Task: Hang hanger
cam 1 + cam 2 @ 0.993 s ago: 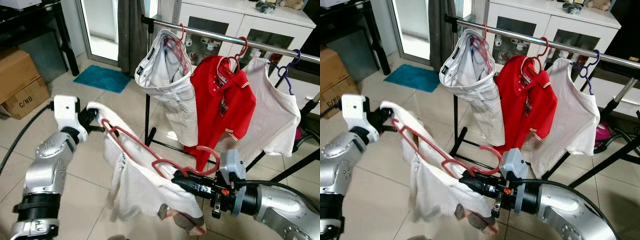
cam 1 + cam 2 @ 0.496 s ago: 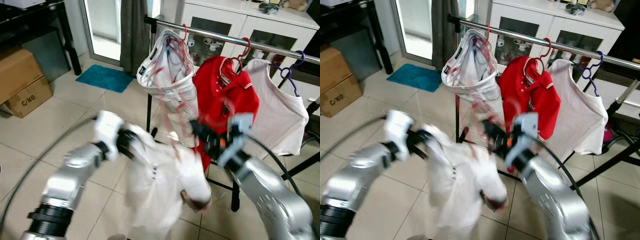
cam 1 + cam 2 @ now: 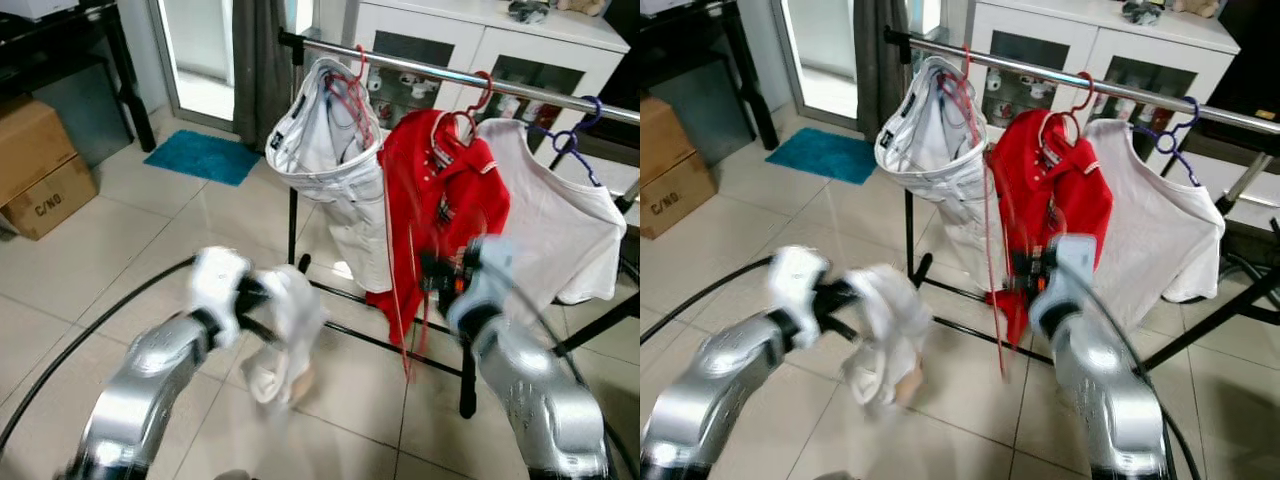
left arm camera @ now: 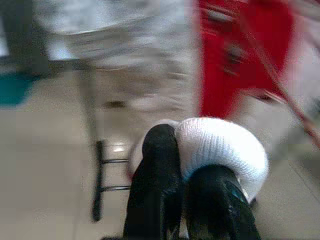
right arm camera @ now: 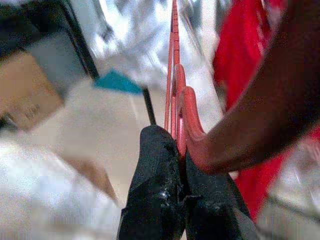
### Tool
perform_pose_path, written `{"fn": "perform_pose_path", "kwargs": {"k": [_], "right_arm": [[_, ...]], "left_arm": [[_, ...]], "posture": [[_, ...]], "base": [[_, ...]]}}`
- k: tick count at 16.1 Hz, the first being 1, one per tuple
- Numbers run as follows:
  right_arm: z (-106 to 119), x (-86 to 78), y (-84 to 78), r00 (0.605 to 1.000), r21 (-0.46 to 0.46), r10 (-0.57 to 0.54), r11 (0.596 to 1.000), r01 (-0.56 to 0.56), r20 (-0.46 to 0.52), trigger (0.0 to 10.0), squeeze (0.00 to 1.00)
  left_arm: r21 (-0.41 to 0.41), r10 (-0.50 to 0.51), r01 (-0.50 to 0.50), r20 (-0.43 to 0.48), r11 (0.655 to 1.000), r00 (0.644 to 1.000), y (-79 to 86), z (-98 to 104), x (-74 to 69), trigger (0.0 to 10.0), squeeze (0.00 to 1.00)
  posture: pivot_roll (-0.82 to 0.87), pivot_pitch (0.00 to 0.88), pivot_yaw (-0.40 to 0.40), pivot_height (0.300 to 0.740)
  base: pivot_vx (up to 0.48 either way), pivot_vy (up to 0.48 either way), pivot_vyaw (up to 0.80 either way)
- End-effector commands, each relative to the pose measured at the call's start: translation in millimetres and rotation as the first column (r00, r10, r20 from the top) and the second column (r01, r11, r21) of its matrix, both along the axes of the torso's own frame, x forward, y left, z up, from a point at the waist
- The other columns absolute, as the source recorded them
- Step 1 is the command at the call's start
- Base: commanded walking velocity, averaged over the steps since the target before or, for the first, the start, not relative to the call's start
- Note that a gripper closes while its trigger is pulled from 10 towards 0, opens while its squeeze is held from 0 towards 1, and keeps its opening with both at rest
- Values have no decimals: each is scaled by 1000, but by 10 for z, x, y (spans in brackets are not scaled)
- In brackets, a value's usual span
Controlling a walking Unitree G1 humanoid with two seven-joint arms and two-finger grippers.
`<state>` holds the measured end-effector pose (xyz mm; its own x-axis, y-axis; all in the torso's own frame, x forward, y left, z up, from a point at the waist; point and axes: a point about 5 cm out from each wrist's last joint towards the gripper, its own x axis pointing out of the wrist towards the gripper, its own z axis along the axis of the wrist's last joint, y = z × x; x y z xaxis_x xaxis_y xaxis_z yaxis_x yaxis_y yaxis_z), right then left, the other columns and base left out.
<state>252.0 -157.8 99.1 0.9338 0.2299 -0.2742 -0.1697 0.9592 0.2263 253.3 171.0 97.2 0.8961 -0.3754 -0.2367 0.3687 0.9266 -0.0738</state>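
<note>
While clamped: red hanger (image 5: 175,95), white garment (image 3: 285,330).

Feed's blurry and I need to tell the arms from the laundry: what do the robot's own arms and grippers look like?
Both arms are rounded silver metal shells. The left arm ends in a white blocky wrist housing before its black fingers; a black cable loops beside it. The right arm carries a pale blue-grey wrist block with small orange-red marks, then two long black fingers, slightly scuffed.
</note>
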Motion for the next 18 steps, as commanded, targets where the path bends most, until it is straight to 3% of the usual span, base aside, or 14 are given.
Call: {"fn": "perform_pose_path", "kwargs": {"k": [1,2,3,5,8,9,10,14,16,18], "right_arm": [[-81,-39,-102,998,-60,-59,997,58,-18,10000,0],[-94,-45,-171,992,-131,-123,983,125,26,10000,0],[-65,-29,-218,982,-148,-173,972,182,75,10000,0],[-31,-2,-232,980,-69,-181,980,187,77,10000,0],[-43,1,-209,979,35,-200,980,198,37,10000,0],[-27,11,-210,972,46,-230,972,228,50,10000,0],[-30,11,-196,973,52,-227,973,224,50,10000,0],[-98,-5,-228,965,-16,-262,965,261,-20,10000,0],[-109,-81,-180,970,-33,-241,970,240,-25,10000,0],[-108,-119,-191,972,2,-231,973,232,-33,10000,0]], "left_arm": [[-30,92,-91,53,995,994,67,60,2,10000,0],[-22,154,-153,124,988,980,122,52,-36,10000,0],[-54,154,-147,146,988,977,117,55,-70,10000,0],[-92,189,-176,152,980,970,109,69,-86,10000,0],[-63,247,-241,140,969,959,173,61,-70,10000,0],[-22,262,-261,66,965,963,222,5,-51,10000,0],[-6,218,-218,39,976,975,214,-18,-46,10000,0],[74,124,-131,93,989,988,64,59,59,10000,0],[38,133,-135,38,990,990,74,13,20,10000,0],[54,119,-121,29,991,992,54,2,2,10000,0]], "posture": [[-24,0,-62,740],[-22,0,-66,740],[-14,0,-73,740],[-13,0,-74,740],[-15,0,-74,740],[-19,0,-70,740],[-22,0,-61,740],[-27,0,-61,740],[-37,0,-35,740],[-34,0,-47,740]], "base": [[0,0,-800],[0,0,-800],[0,0,-800],[0,0,-800],[0,0,-800],[0,0,-800],[0,0,-800],[0,0,-400],[0,0,0],[0,0,-800]]}}
